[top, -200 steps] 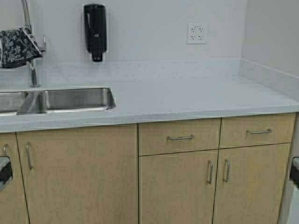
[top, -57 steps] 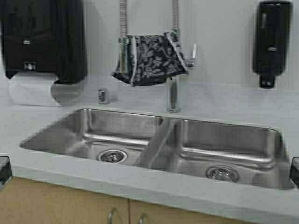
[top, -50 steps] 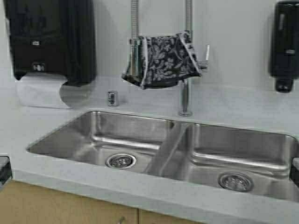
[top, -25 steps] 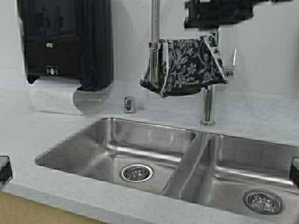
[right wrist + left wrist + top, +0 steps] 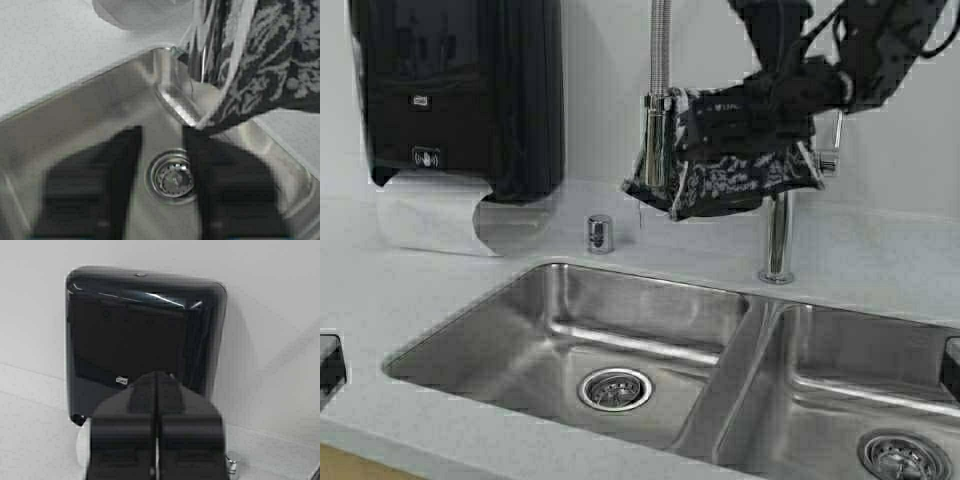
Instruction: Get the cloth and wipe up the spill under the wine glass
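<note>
Above the steel sink (image 5: 650, 330), the cloth (image 5: 740, 175) drapes the faucet (image 5: 778, 235).

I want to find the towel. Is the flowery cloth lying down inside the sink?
No, the cloth hangs draped over the faucet, above the sink, with the right gripper at it.

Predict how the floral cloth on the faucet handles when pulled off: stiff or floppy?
Probably floppy: the dark grey cloth with white floral print sags in folds over the chrome faucet. Likely light, since it hangs there draped. It may snag on the faucet lever as the right end effector lifts it.
</note>
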You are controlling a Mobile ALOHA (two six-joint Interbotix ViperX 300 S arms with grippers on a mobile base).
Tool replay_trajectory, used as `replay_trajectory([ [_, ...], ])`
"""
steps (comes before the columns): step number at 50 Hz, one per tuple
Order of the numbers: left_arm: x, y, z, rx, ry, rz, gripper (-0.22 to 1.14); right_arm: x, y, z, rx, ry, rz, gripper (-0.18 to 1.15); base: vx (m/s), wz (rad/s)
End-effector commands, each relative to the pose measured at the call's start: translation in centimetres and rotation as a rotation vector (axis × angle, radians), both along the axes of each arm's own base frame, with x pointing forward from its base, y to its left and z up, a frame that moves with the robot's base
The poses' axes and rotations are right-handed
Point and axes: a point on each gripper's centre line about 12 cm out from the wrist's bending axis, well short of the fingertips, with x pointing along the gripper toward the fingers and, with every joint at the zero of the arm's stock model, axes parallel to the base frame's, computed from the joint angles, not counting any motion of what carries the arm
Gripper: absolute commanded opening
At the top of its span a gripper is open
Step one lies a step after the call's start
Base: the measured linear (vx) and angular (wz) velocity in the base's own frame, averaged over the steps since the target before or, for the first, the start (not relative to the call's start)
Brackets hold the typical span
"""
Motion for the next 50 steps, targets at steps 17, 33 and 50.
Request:
replay_trajectory([
  [17, 0.0, 0.0, 0.3, 0.001, -0.005, 0.0, 0.02, 3.3, 1.0, -1.7, 0.042, -0.007, -0.059, 0.95, 0.07, 0.02],
  [33, 0.0, 0.0, 0.3, 0.003, -0.005, 0.0, 0.02, 5.9, 0.0, -2.0, 0.053, -0.025, -0.113, 0.95, 0.04, 0.01],
  [50, 0.0, 0.0, 0.2, 0.004, -0.003, 0.0, 0.02, 7.4, 0.0, -2.5, 0.054, -0.031, -0.127, 0.9, 0.02, 0.0],
])
